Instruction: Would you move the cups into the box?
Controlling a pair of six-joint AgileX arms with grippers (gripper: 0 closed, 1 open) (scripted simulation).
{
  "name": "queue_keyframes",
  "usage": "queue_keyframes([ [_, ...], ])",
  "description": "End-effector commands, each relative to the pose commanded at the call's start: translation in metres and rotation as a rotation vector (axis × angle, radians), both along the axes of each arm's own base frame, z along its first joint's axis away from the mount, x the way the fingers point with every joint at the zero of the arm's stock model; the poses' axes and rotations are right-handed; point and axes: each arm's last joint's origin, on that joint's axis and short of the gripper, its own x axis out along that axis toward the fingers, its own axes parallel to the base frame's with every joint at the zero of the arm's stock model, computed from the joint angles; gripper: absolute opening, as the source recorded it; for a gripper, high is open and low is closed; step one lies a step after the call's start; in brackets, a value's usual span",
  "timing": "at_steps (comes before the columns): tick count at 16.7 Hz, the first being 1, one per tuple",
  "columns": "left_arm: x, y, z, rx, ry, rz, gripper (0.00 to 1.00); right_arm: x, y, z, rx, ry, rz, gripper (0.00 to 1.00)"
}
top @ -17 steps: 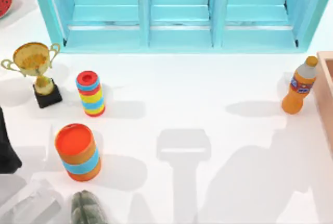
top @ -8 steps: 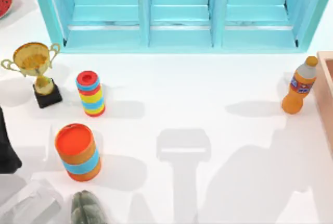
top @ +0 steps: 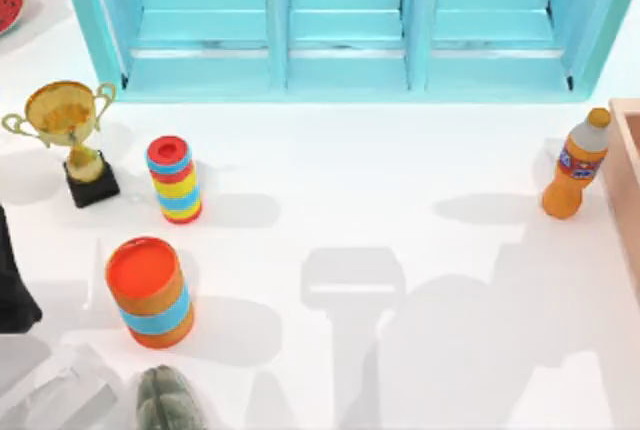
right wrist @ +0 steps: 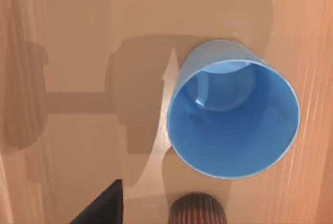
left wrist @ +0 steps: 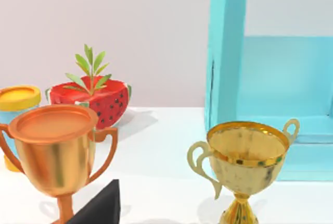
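The plain blue cup (right wrist: 234, 112) stands upright on the pale tan floor of the box (right wrist: 73, 47), seen from straight above in the right wrist view. The ribbed brown cup (right wrist: 196, 211) peeks in close under the camera, beside a dark part of my right gripper (right wrist: 101, 207); whether it is held cannot be told. In the top view one corner of the box (top: 628, 175) shows at the table's right edge. My left gripper (top: 10, 290) is parked at the left edge of the table.
A turquoise cabinet (top: 340, 20) spans the back. A gold trophy (top: 68, 125), a small striped cylinder (top: 175, 178) and a larger orange-and-blue one (top: 150, 292) stand on the left. An orange bottle (top: 576, 165) stands next to the box. A copper trophy (left wrist: 54, 151) is near my left wrist.
The right arm's shadow on the table has spread to the left. No object in the top view has moved.
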Motion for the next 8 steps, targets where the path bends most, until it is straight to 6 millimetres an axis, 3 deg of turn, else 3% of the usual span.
queue_keyframes([
  [5,0.0,0.0,0.0,0.0,0.0,0.0,1.0,-0.001,0.001,0.06,-0.004,-0.006,0.003,1.0],
  [8,0.0,0.0,0.0,0.0,0.0,0.0,1.0,-0.004,0.003,0.075,-0.006,-0.011,0.004,1.0],
])
